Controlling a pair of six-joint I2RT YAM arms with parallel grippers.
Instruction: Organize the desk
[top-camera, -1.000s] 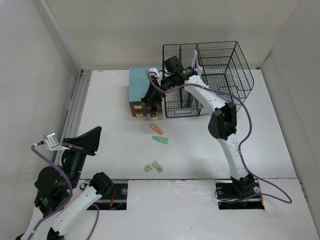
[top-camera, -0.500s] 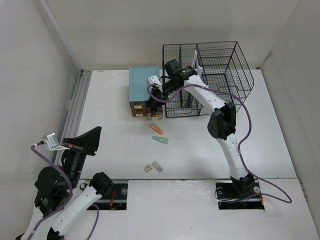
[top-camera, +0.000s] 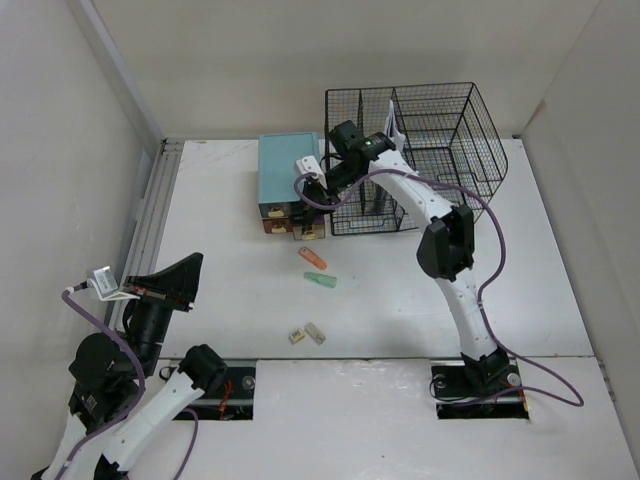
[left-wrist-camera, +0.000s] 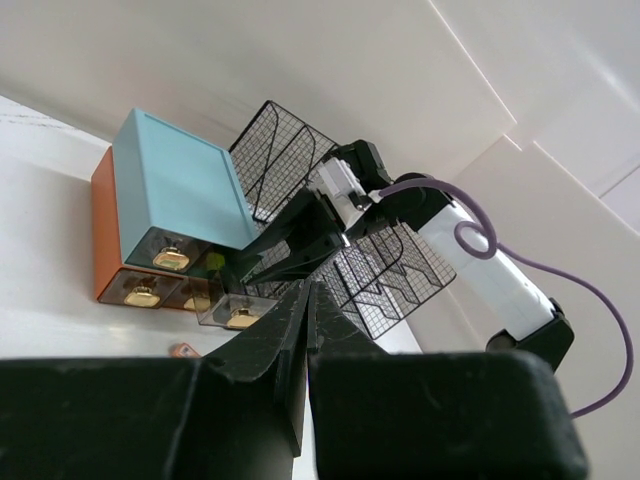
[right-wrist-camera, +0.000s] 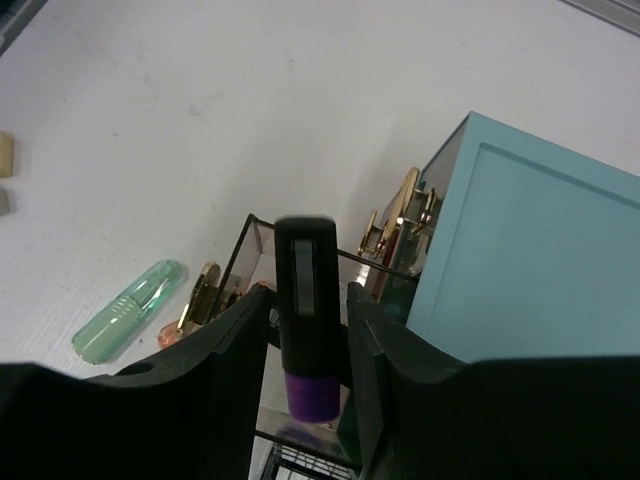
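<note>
Rack (top-camera: 432, 150) tight beside drawer box (top-camera: 284, 170), drawer (top-camera: 309, 231) jutting forward, desk (top-camera: 220, 270) open leftward

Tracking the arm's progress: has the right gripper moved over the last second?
Yes. In the top view the right gripper, shut on a purple-tipped marker, has shifted slightly forward, at the front of the teal drawer box.
</note>
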